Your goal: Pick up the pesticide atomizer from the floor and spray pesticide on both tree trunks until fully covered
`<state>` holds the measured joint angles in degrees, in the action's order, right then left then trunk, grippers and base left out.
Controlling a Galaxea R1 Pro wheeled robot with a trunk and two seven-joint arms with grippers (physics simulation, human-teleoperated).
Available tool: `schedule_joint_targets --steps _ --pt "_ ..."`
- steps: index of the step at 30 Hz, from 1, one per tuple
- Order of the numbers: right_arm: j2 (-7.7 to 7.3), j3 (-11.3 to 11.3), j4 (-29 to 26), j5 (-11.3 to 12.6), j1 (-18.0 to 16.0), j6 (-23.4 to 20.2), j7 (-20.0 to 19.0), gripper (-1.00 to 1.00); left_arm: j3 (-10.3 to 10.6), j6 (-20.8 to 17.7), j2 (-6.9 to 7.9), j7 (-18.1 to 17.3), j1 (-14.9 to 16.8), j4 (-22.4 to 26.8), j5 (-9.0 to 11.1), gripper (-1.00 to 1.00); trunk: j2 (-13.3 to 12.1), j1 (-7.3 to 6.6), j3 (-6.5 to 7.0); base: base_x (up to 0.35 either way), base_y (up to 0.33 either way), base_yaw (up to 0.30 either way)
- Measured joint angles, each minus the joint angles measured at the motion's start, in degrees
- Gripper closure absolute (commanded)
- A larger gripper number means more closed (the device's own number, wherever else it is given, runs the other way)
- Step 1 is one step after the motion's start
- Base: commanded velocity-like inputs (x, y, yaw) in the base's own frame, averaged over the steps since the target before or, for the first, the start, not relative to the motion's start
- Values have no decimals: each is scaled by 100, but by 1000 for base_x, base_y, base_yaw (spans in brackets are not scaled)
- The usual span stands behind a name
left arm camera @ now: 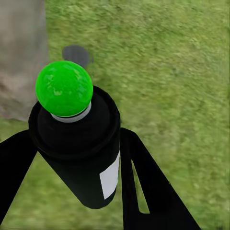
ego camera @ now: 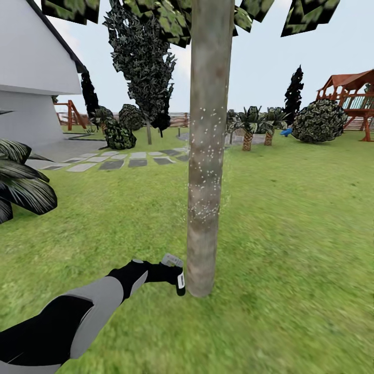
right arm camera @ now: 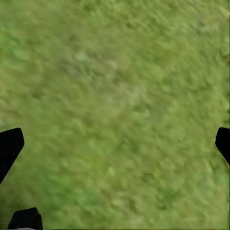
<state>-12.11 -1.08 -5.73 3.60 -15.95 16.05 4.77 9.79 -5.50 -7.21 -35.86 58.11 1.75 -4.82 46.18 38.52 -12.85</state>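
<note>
Between the closed black fingers [left arm camera: 143, 187] sits the pesticide atomizer [left arm camera: 81, 153], its top green; beyond stand the tree trunk [left arm camera: 21, 57] and grass [left arm camera: 167, 62].

Head looks forward at trunk [ego camera: 209, 156]; wrists face grass [right arm camera: 115, 96] closely

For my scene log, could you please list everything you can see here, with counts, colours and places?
Tree trunk: one, grey-brown, centre foreground, speckled with white droplets.
Spray bottle: one, black with a white label and a green top in the left wrist view, held beside the trunk's base.
Lawn: green, all around.
House: one, white, far left.
Stepping stones: a row, grey, left of the trunk.
Dark cone tree: one, behind the trunk to the left.
Small palms: a few, green, mid distance.
Round bush: one, dark green, right.
Playset: one, reddish-brown, far right.
Left gripper: black, closed on the bottle.
Right gripper: black fingers spread, over grass.
</note>
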Motion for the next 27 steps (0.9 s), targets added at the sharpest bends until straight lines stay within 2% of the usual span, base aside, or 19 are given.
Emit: schedule_joint_targets --steps 4,6,8,10,12,13,14,15,17,19,20,22,24,26,27 --pt "-236 13 -903 2 -111 -92 324 -100 -4 6 0 129 -2 8 -8 100 0 0 0 -2 0 0" --pt "-276 9 -1291 -2 -621 -765 232 -100 -6 22 0 144 -2 13 -2 100 0 0 1 0 0 0" --pt "-283 1 -1393 -4 -1286 -1607 -106 -100 -24 280 3 144 -1 12 14 100 0 0 0 0 0 0" --pt "-281 -9 -1435 -3 -1933 -2031 -885 -100 -25 570 6 117 -1 12 25 100 0 0 0 0 0 0" --pt "-269 -11 -1454 -4 -2385 -2225 -1846 -100 -17 703 7 44 -2 15 31 100 0 0 1 0 0 0" --pt "-247 -14 -1463 -58 -2649 -2290 -2504 -100 -19 760 8 -115 -2 17 36 100 0 0 1 0 0 0" --pt "-225 -17 -1468 -134 -2821 -2318 -2967 -100 -19 823 8 -300 -2 17 38 100 0 0 0 0 0 0" --pt "-160 -18 -1473 -221 -2981 -2337 -3446 -100 -25 921 8 -535 -2 19 39 100 0 0 0 0 0 0" --pt "124 -18 -1489 -433 -3398 -2367 -4652 -100 -29 1164 8 -1184 -2 28 42 100 0 0 1 0 0 0" --pt "330 -15 -1498 -527 -3726 -2406 -5431 -100 -17 1251 7 -1502 -2 31 44 100 0 0 0 0 0 0" --pt "406 -11 -1506 -548 -3915 -2579 -5833 -100 -14 1284 7 -1642 -2 26 42 100 0 0 0 0 0 0" --pt "616 -8 -1681 -571 -4251 -3058 -6568 -100 -8 1319 2 -2149 -2 38 37 100 0 0 1 0 0 0" --pt "721 -13 -1915 -582 -4372 -3233 -6819 -100 -10 1325 -1 -2510 -2 62 37 100 1 0 0 0 0 0" --pt "803 -15 -2034 -585 -4429 -3310 -6945 -100 -9 1328 -4 -2677 -2 72 36 100 0 0 -1 0 0 0" --pt "911 -15 -2074 -584 -4448 -3336 -7105 -100 -2 1329 -8 -2735 -1 75 35 100 0 0 -1 0 0 0"
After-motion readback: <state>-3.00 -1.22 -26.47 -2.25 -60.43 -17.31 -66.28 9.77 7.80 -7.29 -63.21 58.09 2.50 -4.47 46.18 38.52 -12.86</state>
